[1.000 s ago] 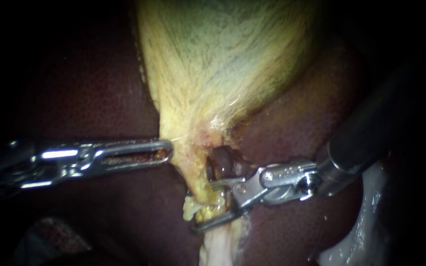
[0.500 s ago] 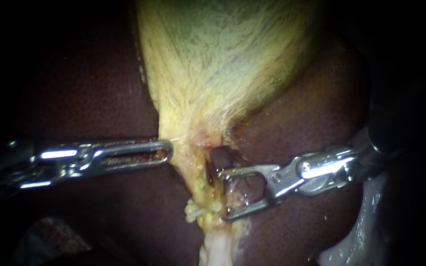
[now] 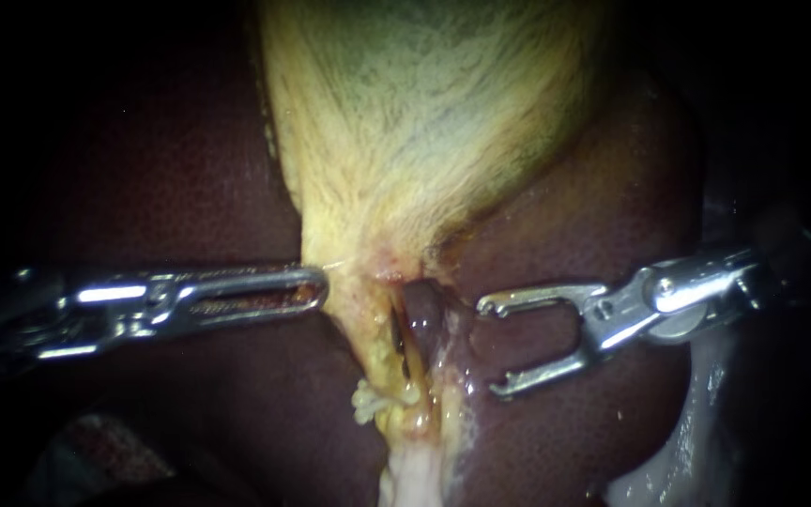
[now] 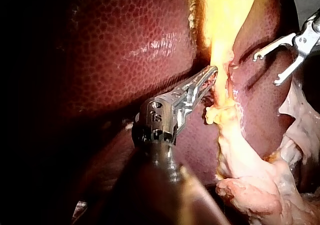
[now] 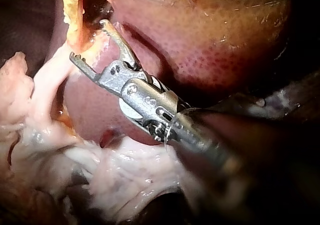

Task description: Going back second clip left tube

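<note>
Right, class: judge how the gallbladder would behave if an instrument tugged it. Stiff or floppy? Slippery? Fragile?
Probably floppy: the gallbladder drapes over the liver and tapers to a soft neck beside the left instrument. Likely slippery: wet glints show on the tissue below it. Possibly easy to tear: its neck looks ragged.

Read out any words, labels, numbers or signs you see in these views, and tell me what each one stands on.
Small letters, what looks like "IS", on the left instrument's metal joint. No other readable text shows in any view: not on the liver, the gallbladder or the right instrument.
</note>
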Action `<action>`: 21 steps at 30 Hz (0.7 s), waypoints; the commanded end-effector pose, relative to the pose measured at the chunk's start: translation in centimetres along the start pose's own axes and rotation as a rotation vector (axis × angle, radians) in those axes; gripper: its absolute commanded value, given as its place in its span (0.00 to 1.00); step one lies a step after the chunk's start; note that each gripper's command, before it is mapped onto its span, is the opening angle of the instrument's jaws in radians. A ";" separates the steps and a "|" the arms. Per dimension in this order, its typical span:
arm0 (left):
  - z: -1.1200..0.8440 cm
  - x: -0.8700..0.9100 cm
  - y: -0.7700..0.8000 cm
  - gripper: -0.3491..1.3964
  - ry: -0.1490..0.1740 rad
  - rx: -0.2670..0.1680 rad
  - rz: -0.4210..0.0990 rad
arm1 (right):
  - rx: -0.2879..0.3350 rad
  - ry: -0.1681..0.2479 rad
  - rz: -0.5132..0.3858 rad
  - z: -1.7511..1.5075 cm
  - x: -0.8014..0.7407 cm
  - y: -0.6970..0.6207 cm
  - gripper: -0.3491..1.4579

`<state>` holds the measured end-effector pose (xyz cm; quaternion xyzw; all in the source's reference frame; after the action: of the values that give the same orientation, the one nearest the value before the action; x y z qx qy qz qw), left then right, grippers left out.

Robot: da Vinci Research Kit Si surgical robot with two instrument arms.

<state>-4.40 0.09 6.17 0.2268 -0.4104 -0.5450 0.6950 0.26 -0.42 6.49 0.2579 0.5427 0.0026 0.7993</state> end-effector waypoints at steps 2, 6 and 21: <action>0.04 0.01 0.02 0.00 -0.001 -0.003 0.001 | -0.002 -0.001 -0.009 -0.01 0.03 -0.01 0.52; 0.17 0.06 0.07 0.00 -0.005 -0.007 0.004 | 0.000 -0.002 -0.021 -0.03 0.05 -0.03 0.52; 0.70 0.23 -0.03 0.00 0.014 0.004 0.014 | 0.003 -0.003 -0.039 -0.09 0.03 -0.05 0.52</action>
<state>-4.98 -0.05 6.62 0.2292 -0.4086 -0.5378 0.7009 0.18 -0.41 6.41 0.2483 0.5468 -0.0139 0.7995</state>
